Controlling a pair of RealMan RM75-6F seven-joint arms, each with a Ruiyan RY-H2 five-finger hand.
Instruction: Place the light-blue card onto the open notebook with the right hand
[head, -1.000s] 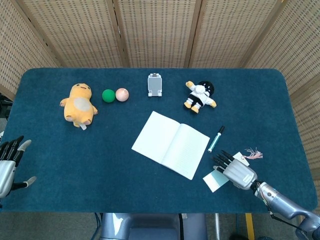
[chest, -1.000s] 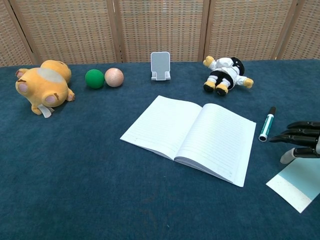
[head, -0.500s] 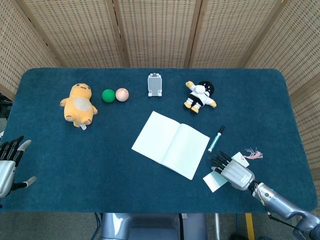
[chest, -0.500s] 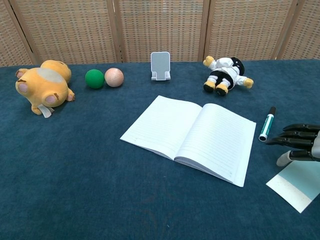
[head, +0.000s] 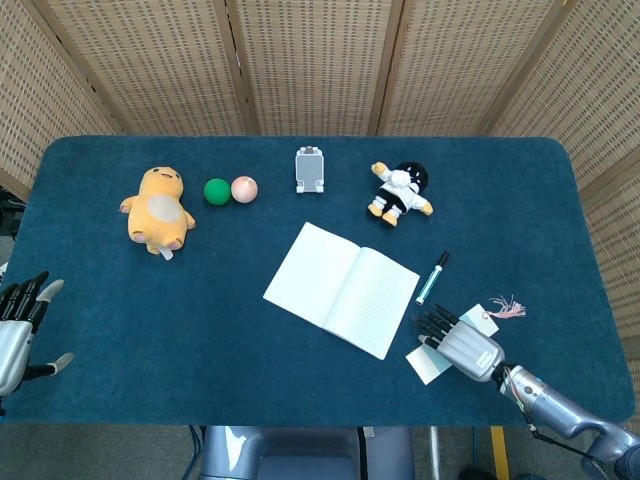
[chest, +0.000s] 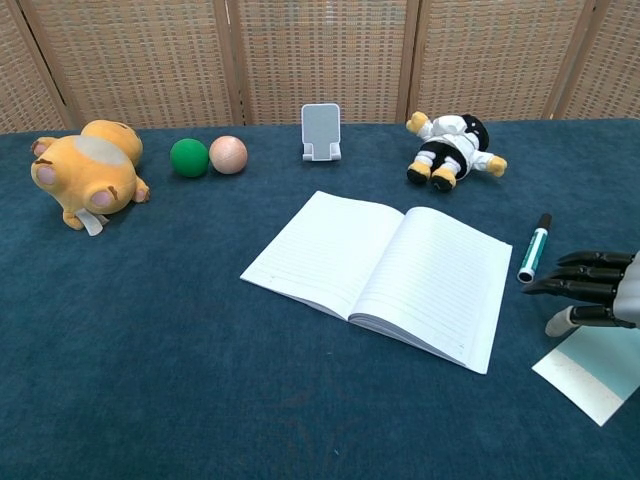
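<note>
Table (head: 250, 330) is covered in a matt, dark teal carpet-like cloth with a short fuzzy nap. Notebook (chest: 385, 272) is plain matt paper, faintly lined. Card (chest: 592, 372) looks like smooth thin paper, light blue, no shine. Right hand (head: 462, 345) has a silvery metal-look back with black fingers (chest: 575, 287) and a bit of gloss. Both plush toys, the orange one (chest: 85, 172) and the black-and-white one (chest: 452, 148), are soft fuzzy fabric. Green ball (chest: 188, 157) looks smooth, the peach ball (chest: 228, 154) a bit woody. Phone stand (chest: 321, 131) is smooth grey plastic. Screens (head: 320, 60) behind are rough woven cane in wood frames.
</note>
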